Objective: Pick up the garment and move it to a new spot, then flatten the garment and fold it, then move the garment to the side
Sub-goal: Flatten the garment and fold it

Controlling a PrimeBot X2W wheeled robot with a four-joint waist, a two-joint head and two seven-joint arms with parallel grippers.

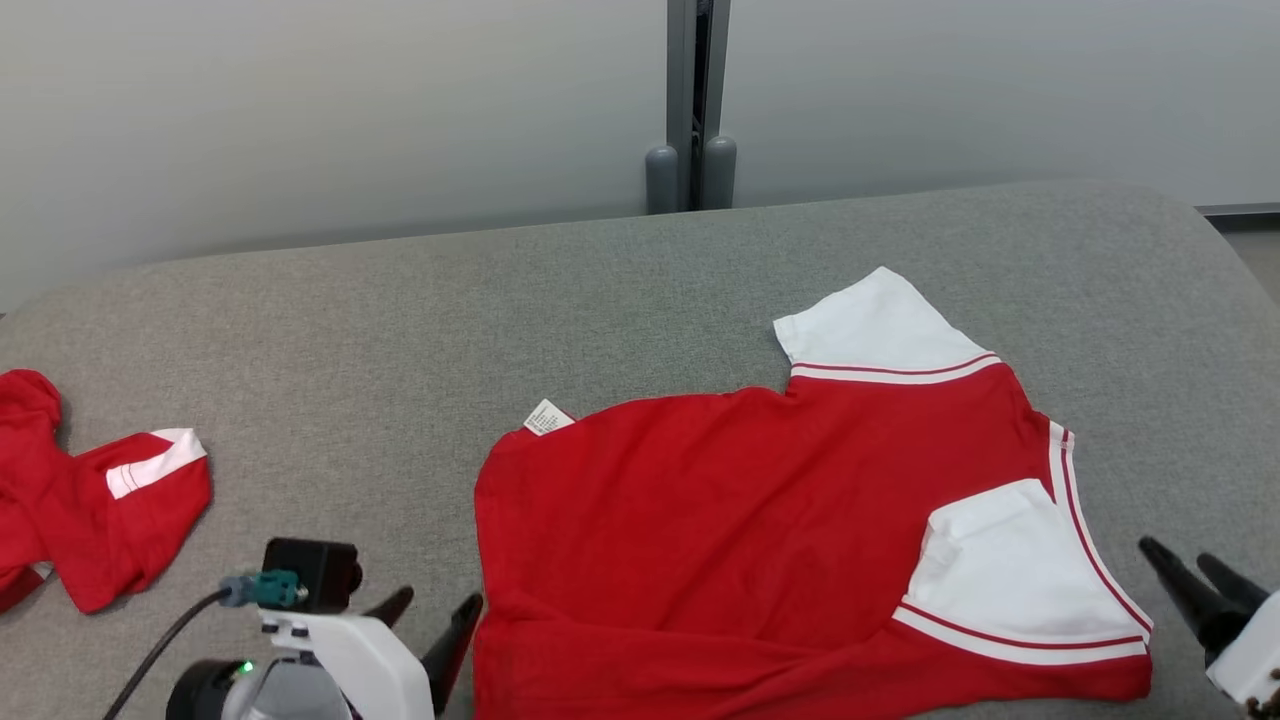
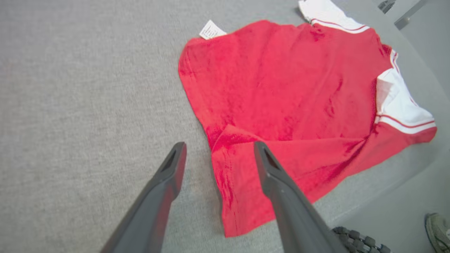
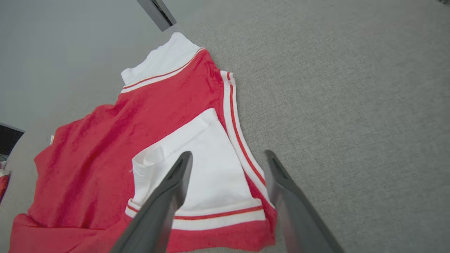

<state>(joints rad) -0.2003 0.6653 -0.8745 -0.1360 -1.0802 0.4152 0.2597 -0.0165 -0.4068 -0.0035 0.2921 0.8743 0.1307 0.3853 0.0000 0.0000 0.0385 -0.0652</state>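
The garment [image 1: 750, 530] is a red shirt with white, red-striped sleeves, lying spread on the grey table [image 1: 400, 330]. Its near sleeve [image 1: 1010, 570] is folded onto the body, and a fold runs along the near hem. A white label [image 1: 548, 417] sticks out at the far left corner. My left gripper [image 1: 437, 605] stands open just above the shirt's [image 2: 281, 88] left edge, one finger over the cloth and one over bare table, holding nothing. My right gripper [image 1: 1178, 553] is open beside the shirt's [image 3: 105, 158] right edge, its fingers clear of the striped neckline [image 3: 242, 140].
A second red and white garment [image 1: 90, 500] lies crumpled at the table's left edge. A grey post [image 1: 690, 150] stands behind the table against the pale wall. In the left wrist view, a shoe [image 2: 437, 228] rests on the floor past the table's near edge.
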